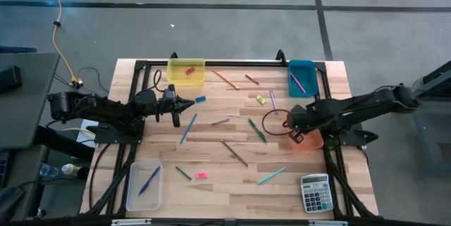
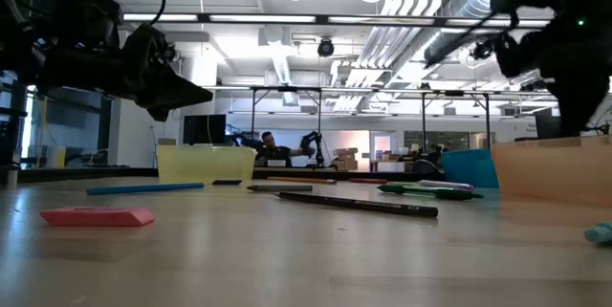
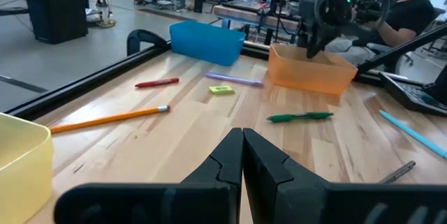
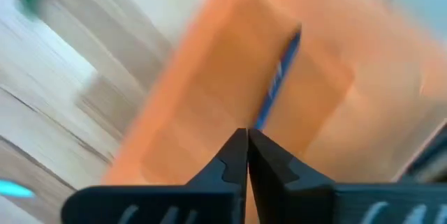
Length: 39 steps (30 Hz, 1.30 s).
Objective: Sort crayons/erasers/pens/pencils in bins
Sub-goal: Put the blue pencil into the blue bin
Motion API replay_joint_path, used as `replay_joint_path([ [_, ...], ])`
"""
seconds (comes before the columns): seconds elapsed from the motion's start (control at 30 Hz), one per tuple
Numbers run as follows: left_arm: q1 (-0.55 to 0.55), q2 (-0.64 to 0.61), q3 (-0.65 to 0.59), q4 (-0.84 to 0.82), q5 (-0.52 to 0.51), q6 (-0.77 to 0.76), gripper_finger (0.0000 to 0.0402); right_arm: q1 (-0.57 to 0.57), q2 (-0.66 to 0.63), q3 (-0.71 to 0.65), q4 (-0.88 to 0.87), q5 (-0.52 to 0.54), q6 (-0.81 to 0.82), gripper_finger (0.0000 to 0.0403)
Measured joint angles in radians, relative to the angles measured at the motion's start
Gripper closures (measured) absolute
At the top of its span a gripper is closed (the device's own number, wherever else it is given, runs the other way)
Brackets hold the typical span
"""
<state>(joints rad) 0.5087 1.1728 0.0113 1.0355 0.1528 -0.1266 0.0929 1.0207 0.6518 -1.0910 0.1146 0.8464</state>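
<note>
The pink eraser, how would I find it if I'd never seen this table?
Start at the clear bin in the table's near left corner, on the calculator's edge. Look toward the calculator, past a short green stick, and the pink eraser lies flat on the wood. It is a stubby pink block, while its neighbours are long and thin.

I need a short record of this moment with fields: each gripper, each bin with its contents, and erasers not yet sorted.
left gripper: shut, empty, above the table near the yellow bin
right gripper: shut, empty, over the orange bin
yellow bin: one red eraser
teal bin: one pink stick
orange bin: one blue stick
clear bin: one blue stick
erasers on table: blue, pale yellow, pink
</note>
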Motion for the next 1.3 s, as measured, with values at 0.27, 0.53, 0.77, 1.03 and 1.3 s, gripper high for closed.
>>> replay_joint_path([
  [0.27, 0.000, 0.000, 0.002, -0.027, -0.001, -0.001, 0.0402, 0.060, -0.178, 0.000, 0.237, 0.247, -0.205, 0.0401],
  [0.53, -0.014, 0.000, 0.093, -0.245, -0.009, 0.035, 0.0402, 0.098, -0.231, -0.141, 0.825, 0.290, -0.592, 0.0402],
  [0.77, -0.086, 0.000, 0.186, -0.392, -0.008, 0.060, 0.0401, 0.082, -0.222, -0.403, 1.451, 0.189, -0.805, 0.0403],
  [1.03, -0.188, 0.000, 0.303, -0.644, -0.104, 0.059, 0.0401, 0.038, -0.222, -0.552, 1.832, 0.188, -0.858, 0.0403],
  [1.3, -0.311, 0.000, 0.406, -0.889, -0.286, -0.066, 0.0396, 0.009, -0.222, -0.556, 1.839, 0.189, -0.895, 0.0403],
])
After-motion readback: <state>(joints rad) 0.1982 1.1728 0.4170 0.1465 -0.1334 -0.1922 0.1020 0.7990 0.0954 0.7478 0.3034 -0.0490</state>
